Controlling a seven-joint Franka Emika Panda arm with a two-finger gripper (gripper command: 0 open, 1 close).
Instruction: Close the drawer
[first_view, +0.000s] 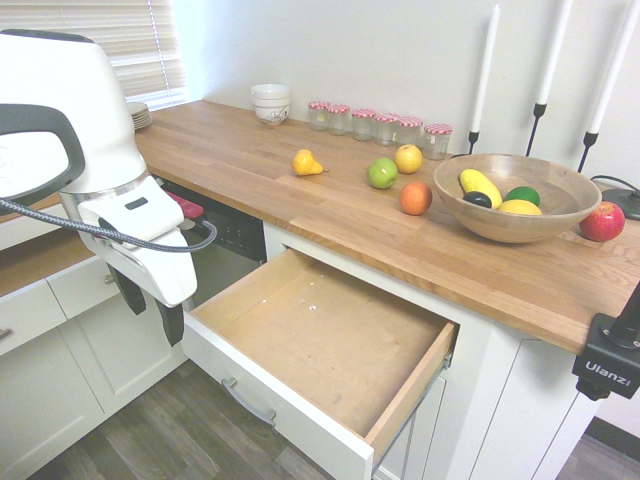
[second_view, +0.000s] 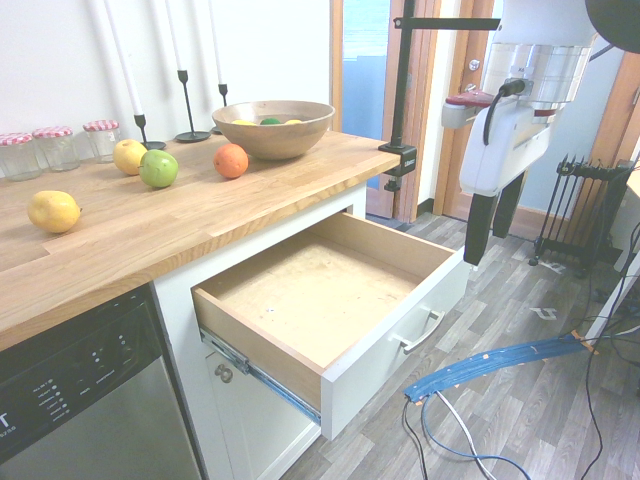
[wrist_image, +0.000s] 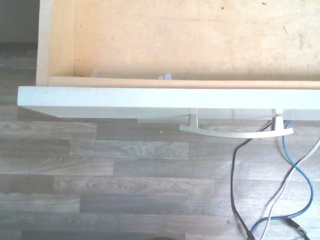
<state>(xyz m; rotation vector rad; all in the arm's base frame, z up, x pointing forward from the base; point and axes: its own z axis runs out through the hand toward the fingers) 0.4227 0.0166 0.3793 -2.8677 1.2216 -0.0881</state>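
Observation:
The drawer (first_view: 320, 335) stands pulled far out from under the wooden countertop (first_view: 300, 200), its pale wood box bare inside. Its white front carries a slim silver handle (first_view: 245, 400). My gripper (first_view: 150, 305) hangs open beyond the front panel, near one end of it, fingers pointing down and holding nothing. From the other side the drawer (second_view: 310, 290) juts toward the gripper (second_view: 492, 225), which sits just past the front's far corner. The wrist view looks down on the drawer front's top edge (wrist_image: 150, 102) and the handle (wrist_image: 235, 131) over the wood-look floor.
Loose fruit (first_view: 382, 173), a wooden fruit bowl (first_view: 515, 195), jars (first_view: 380, 122) and candlesticks (first_view: 545, 70) stand on the countertop. A dishwasher (second_view: 80, 400) adjoins the drawer. White cabinets (first_view: 50, 350) flank the arm. A dark radiator (second_view: 585, 205) stands behind the gripper.

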